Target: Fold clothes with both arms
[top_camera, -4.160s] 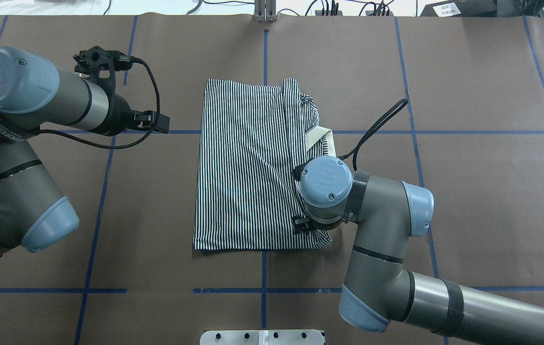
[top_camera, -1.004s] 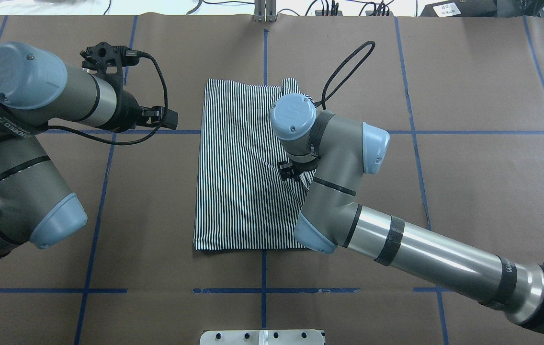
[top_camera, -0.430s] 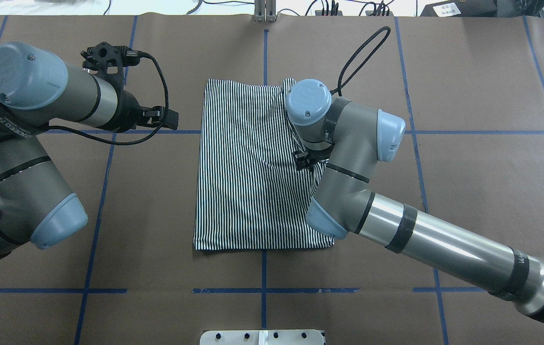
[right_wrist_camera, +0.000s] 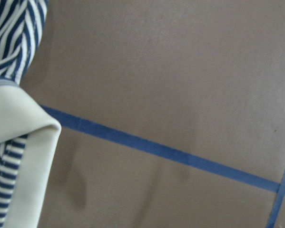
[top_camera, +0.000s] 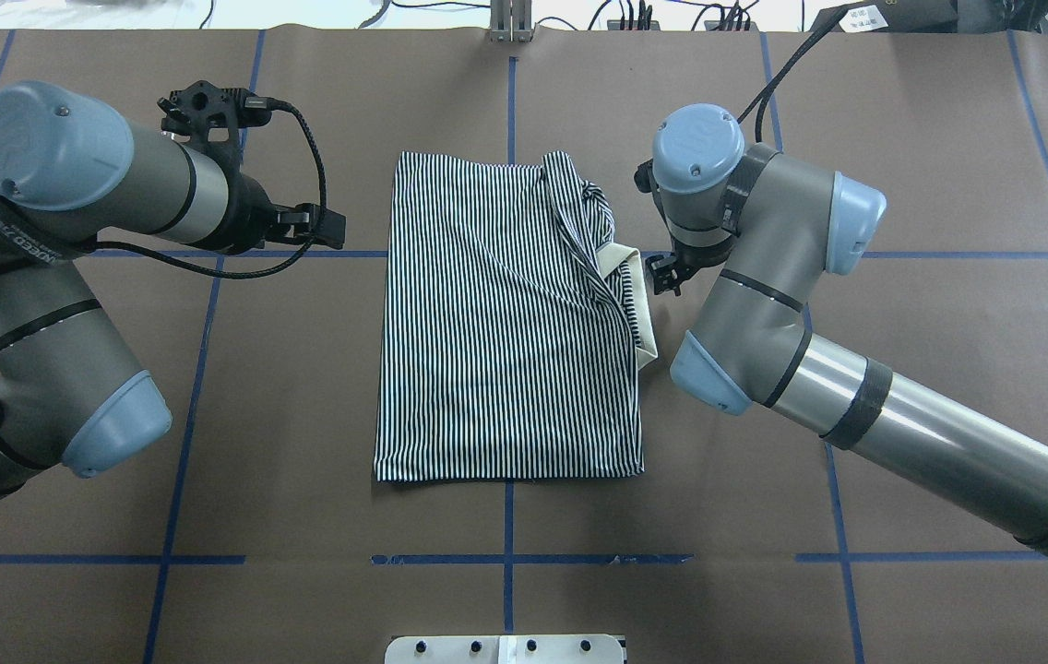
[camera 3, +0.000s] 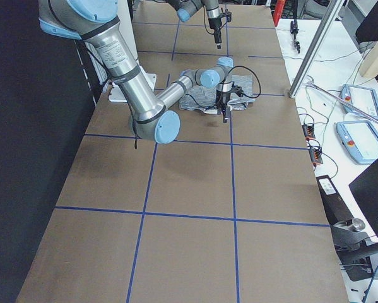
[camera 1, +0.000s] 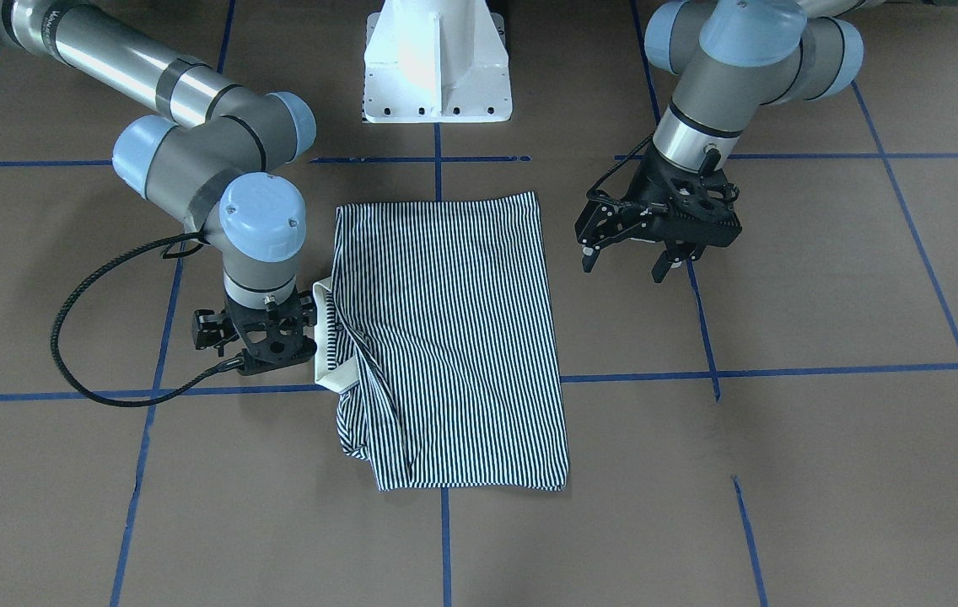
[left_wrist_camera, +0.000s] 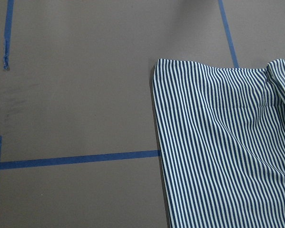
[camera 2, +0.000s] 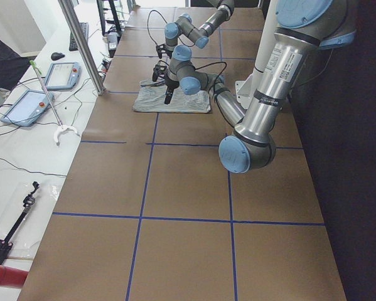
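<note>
The striped polo shirt (top_camera: 496, 323) (camera 1: 462, 337) lies folded into an upright rectangle at the table's middle. Its cream collar (top_camera: 639, 300) (camera 1: 325, 337) sticks out along the edge on my right arm's side, and a bunched fold (top_camera: 584, 198) sits at the far corner. My right gripper (camera 1: 255, 358) (top_camera: 669, 275) hangs just beside the collar, off the cloth; its fingers are open. On the opposite side my left gripper (camera 1: 627, 263) hovers open and empty, a short gap from the shirt's edge. The left wrist view shows the shirt's corner (left_wrist_camera: 218, 142).
Brown paper with blue tape lines (top_camera: 509, 92) covers the table. The white pedestal base (camera 1: 437, 67) stands at the robot's side. A black cable loop (camera 1: 74, 337) trails from the right wrist. Tablets (camera 2: 24, 106) and a metal post (camera 2: 81, 44) stand past the far edge.
My right arm has swung off the shirt to the right and now hangs beside the collar, which it had covered. The left arm has barely moved.
</note>
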Motion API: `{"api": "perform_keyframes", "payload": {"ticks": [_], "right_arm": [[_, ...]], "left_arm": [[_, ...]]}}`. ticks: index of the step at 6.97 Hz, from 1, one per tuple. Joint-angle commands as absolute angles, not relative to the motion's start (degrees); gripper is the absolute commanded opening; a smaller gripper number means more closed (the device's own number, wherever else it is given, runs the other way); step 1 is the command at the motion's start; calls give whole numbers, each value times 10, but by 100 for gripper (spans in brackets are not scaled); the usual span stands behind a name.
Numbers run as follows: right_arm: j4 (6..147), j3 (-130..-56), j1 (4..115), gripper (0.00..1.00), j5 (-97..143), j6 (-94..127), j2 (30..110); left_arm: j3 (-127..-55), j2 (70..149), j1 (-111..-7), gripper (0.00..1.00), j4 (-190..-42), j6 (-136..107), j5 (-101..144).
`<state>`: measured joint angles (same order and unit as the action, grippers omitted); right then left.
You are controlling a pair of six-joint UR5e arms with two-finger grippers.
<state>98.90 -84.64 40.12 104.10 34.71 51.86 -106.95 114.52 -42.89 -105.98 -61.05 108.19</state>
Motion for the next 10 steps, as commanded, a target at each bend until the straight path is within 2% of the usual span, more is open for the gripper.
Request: {"api": "perform_keyframes", "payload": {"ticks": [1, 3, 6, 10], "right_arm": [[987, -837, 413, 100, 1046, 346, 476], [987, -723, 413, 100, 1043, 381, 361], [878, -576, 393, 100, 1007, 418, 282], [868, -539, 373, 100, 970, 417, 285]], "left_arm": [[-1067, 1145, -429, 100, -1063, -609, 1082], [-1066, 1143, -432, 100, -1058, -603, 1084], [-1066, 1138, -442, 100, -1056, -584, 1084], [-1062, 1137, -445, 100, -1056, -583, 1084]]}}
